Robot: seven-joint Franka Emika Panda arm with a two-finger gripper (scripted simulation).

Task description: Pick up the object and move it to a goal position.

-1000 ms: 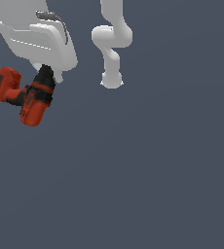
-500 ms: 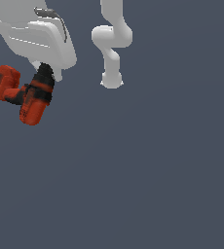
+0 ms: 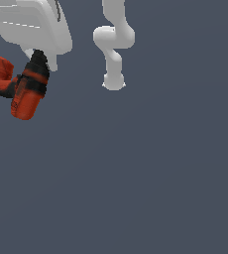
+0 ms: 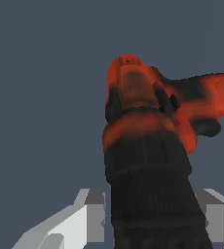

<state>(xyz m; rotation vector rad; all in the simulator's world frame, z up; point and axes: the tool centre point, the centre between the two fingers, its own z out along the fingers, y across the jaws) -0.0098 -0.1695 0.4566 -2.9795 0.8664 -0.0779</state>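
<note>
Plain gray floor (image 3: 150,178), arm base (image 3: 113,85).

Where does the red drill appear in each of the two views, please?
Exterior view: the drill hangs at the upper part of the exterior view's left, under the white claw.
Wrist view: the drill fills the middle, chuck end between the claw fingers.
Shared landmark: the black chuck held in the claw.

My claw (image 4: 153,219) grips a red-orange drill (image 4: 143,146) by its black ribbed chuck end, one pale finger (image 4: 87,219) pressed against each side. The drill's body points away from the camera, a black band ringing it below the rounded red rear. Its handle and boxy red base branch off sideways against a plain dark grey backdrop.
</note>
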